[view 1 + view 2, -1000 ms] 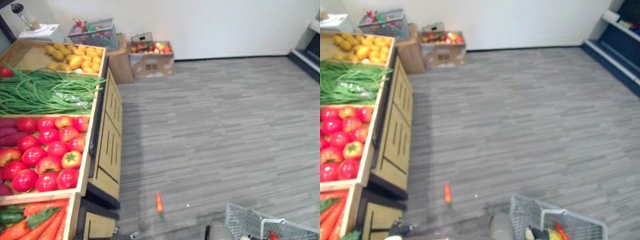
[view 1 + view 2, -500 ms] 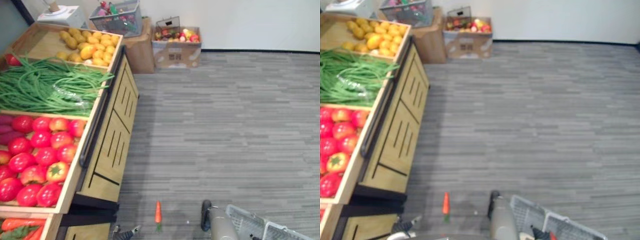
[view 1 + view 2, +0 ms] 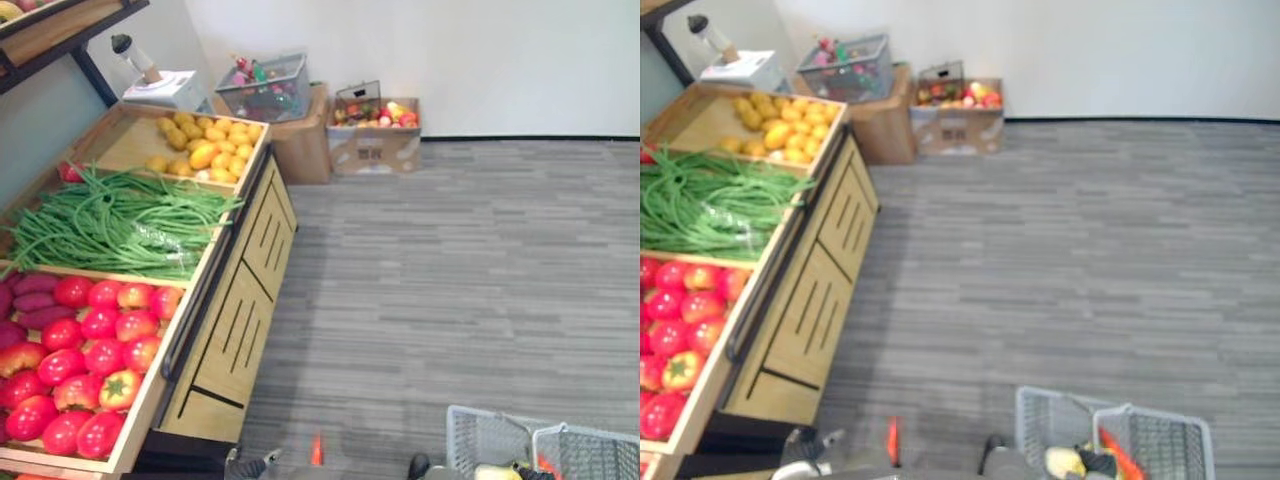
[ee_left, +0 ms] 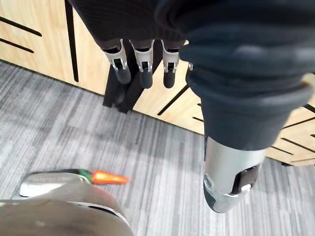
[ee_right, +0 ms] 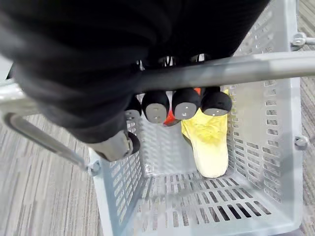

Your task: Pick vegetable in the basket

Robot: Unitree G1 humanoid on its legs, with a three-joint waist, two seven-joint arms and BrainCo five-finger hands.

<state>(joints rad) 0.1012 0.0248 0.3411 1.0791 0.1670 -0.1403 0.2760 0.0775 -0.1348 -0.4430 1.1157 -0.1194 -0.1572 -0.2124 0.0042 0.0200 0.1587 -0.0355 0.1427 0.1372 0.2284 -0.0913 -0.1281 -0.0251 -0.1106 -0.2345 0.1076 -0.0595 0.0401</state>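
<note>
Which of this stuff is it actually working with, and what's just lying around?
Job: basket, held by right hand; yellow vegetable inside; carrot on floor by open left hand; tomatoes, green beans.
Lying about: cardboard box, grey crate, blender.

Left hand (image 4: pixel 143 61): dark ribbed cover over back and wrist, silver fingers (image 4: pixel 121 63) ending in dark tips, thick silver thumb (image 4: pixel 227 177) with a black inset. Right hand (image 5: pixel 186 104): same dark ribbed cover, rounded dark fingertips (image 5: pixel 216 102) with grey centres.

The head camera has shifted: the carrot (image 3: pixel 316 450) now lies at the view's lower edge, and a dark-framed shelf (image 3: pixel 60 25) shows above the produce stand (image 3: pixel 240 300)
</note>
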